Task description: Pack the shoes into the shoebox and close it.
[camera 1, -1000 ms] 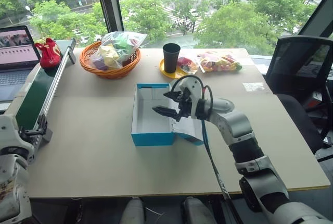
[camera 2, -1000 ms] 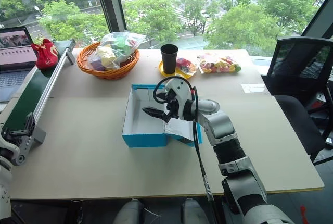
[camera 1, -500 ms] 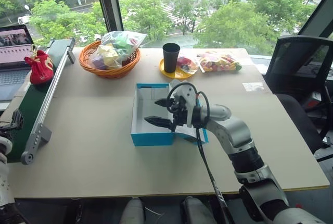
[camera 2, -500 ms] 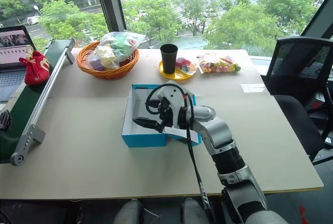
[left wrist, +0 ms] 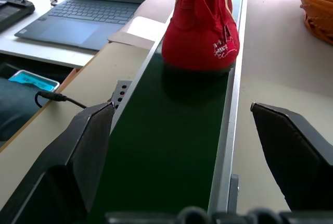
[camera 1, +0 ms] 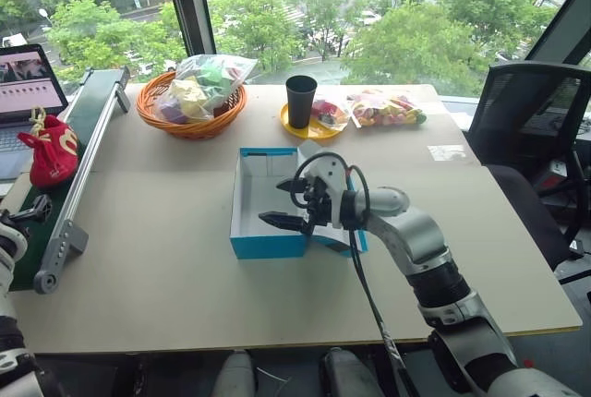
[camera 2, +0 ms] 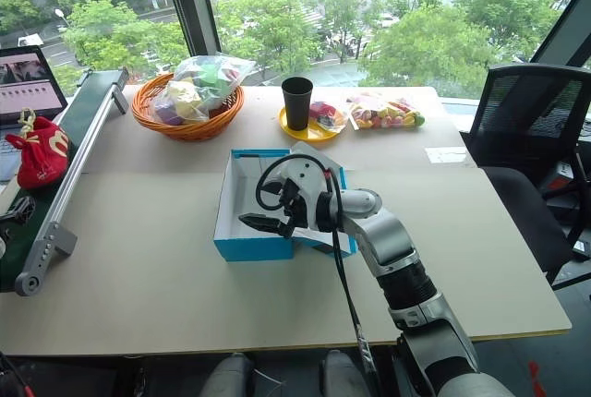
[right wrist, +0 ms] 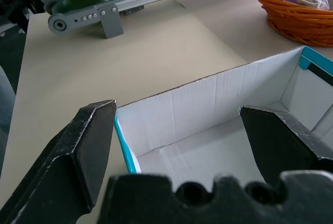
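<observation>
Two tools are at work, and the blue shoebox [camera 1: 270, 203] is the thing to find them by. It sits open in the middle of the surface [camera 1: 166, 268], white inside, with nothing in it. The right tool [camera 1: 288, 201] hangs over the open shoebox with its two black fingers spread wide, holding nothing. The red shoes [camera 1: 51, 152] lie far to the left of the shoebox, on a green belt [left wrist: 171, 151] at the edge of the surface. The left tool [left wrist: 192, 146] points along that belt at the shoes, near them but not touching, its fingers spread wide too. An orange basket [camera 1: 189, 106] with snack bags and a black cup [camera 1: 302, 102] stand behind the shoebox.
</observation>
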